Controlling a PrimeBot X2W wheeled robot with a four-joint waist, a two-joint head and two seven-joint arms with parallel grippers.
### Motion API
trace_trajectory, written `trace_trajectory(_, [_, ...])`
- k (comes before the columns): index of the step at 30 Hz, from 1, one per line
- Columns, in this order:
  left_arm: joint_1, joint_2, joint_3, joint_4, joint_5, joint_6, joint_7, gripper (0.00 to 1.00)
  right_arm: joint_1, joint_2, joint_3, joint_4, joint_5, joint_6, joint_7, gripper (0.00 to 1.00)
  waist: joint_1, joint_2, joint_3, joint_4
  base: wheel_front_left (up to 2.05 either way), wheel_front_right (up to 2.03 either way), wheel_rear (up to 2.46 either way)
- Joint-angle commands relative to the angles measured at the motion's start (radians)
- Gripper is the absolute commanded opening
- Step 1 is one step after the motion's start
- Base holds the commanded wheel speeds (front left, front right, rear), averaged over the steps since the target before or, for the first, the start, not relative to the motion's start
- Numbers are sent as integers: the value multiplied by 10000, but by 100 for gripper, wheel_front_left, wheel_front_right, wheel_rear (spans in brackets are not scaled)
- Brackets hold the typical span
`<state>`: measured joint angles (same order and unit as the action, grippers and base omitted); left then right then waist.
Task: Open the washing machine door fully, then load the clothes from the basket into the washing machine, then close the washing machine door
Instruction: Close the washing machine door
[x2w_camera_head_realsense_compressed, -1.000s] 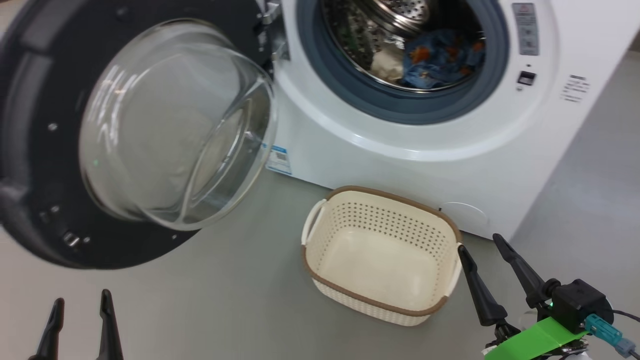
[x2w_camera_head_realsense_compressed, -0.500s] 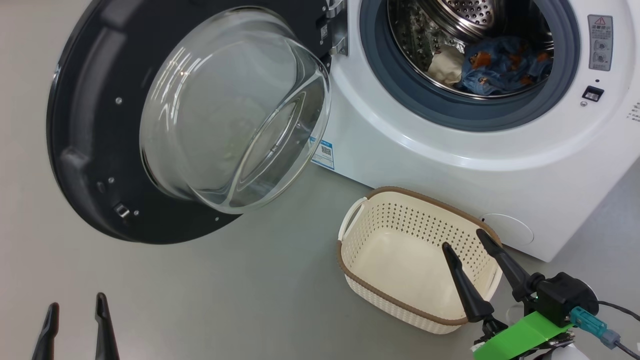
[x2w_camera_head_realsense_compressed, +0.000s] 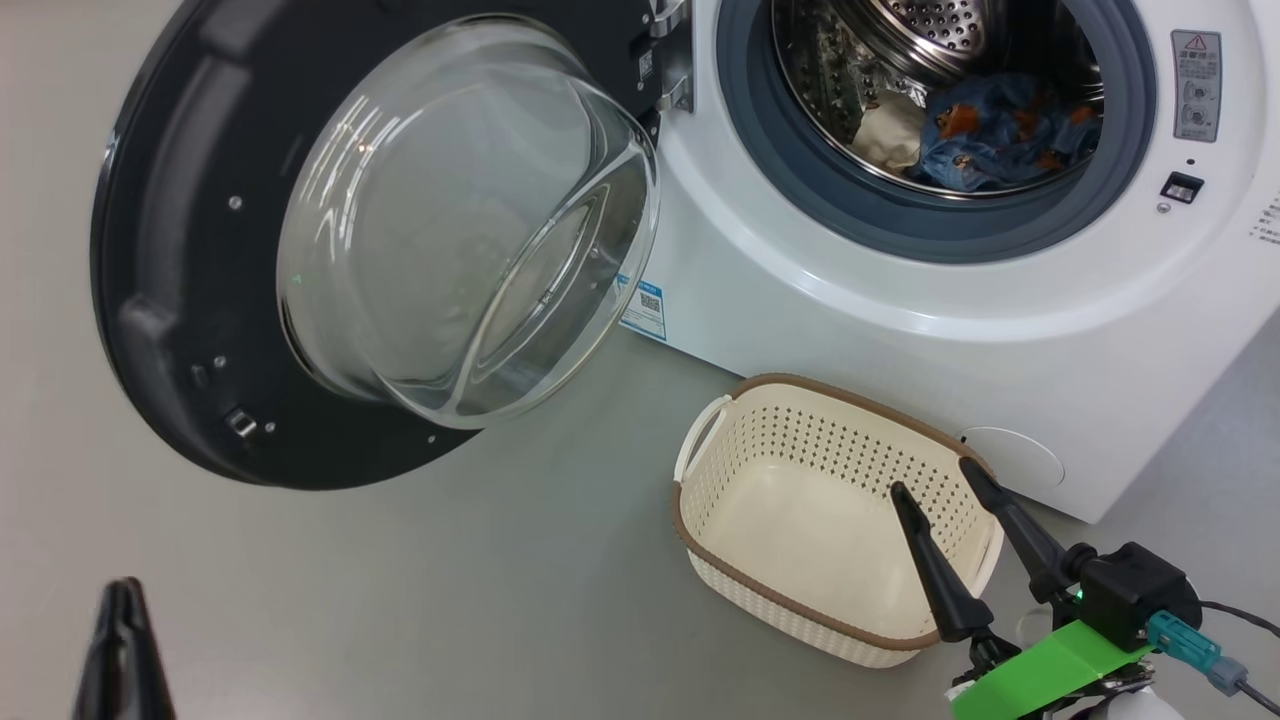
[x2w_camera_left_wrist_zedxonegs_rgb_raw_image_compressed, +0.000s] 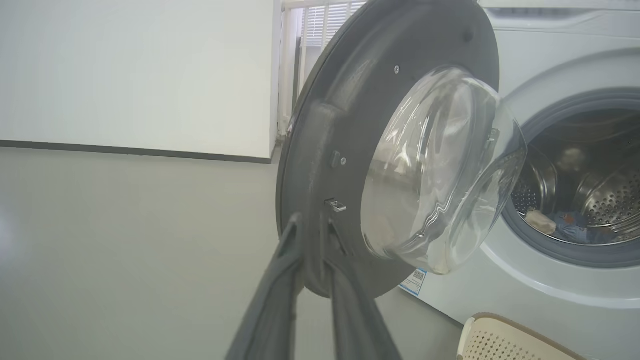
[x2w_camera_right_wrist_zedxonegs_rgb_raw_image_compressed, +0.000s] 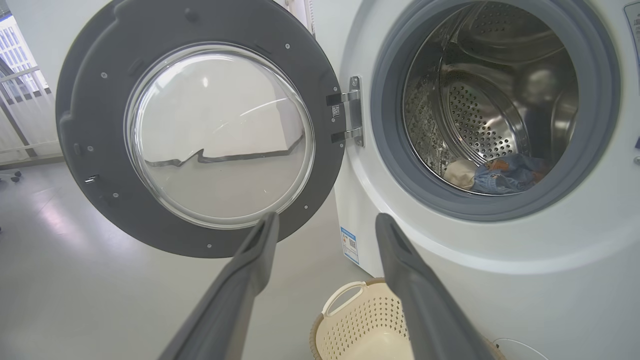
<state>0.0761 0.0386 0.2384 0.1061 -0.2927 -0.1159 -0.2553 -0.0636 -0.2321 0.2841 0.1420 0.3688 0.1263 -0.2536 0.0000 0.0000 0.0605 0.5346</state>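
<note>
The washing machine door (x2w_camera_head_realsense_compressed: 180, 300) hangs wide open to the left, its glass bowl (x2w_camera_head_realsense_compressed: 460, 220) bulging toward me. Blue printed clothes (x2w_camera_head_realsense_compressed: 1000, 125) with a cream piece lie in the steel drum of the washing machine (x2w_camera_head_realsense_compressed: 900, 320). The basket (x2w_camera_head_realsense_compressed: 800, 383) sits on the floor before the machine with nothing in it. My right gripper (x2w_camera_head_realsense_compressed: 932, 478) is open over the basket's right end, holding nothing. My left gripper (x2w_camera_head_realsense_compressed: 125, 592) is low at the left, its fingers together; in the left wrist view this gripper (x2w_camera_left_wrist_zedxonegs_rgb_raw_image_compressed: 312, 223) points at the door's lower rim (x2w_camera_left_wrist_zedxonegs_rgb_raw_image_compressed: 320, 150).
Grey floor (x2w_camera_head_realsense_compressed: 450, 580) spreads left of the basket and under the door. A blue label sticker (x2w_camera_head_realsense_compressed: 643, 308) and a round flap (x2w_camera_head_realsense_compressed: 1015, 455) mark the machine's front. A white wall with a dark baseboard (x2w_camera_left_wrist_zedxonegs_rgb_raw_image_compressed: 135, 150) stands behind the door.
The head camera swung over the first half second, shifting the whole picture. Since then my left fingers have closed from apart to together. The right gripper has barely moved.
</note>
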Motion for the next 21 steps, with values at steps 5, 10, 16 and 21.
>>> trace_trajectory(5, [-1567,954,425,-797,-1218,-140,-65,0,88,-70,-163,-336,-112,44,-82,100,0,0,80,-57,0,0,0])
trace_trajectory(10, [-2632,2188,529,-853,-2891,-144,-65,0,93,-45,-231,-411,-174,44,-82,100,0,0,199,-288,0,0,0])
trace_trajectory(16, [-4366,4306,496,510,-5351,-146,-39,0,33,-66,-237,-459,-209,44,-82,100,0,0,413,-683,0,0,0])
trace_trajectory(21, [-5947,5559,169,2531,-7519,-146,659,0,-109,-130,-243,-482,-230,44,-82,100,0,0,674,-1012,0,0,0])
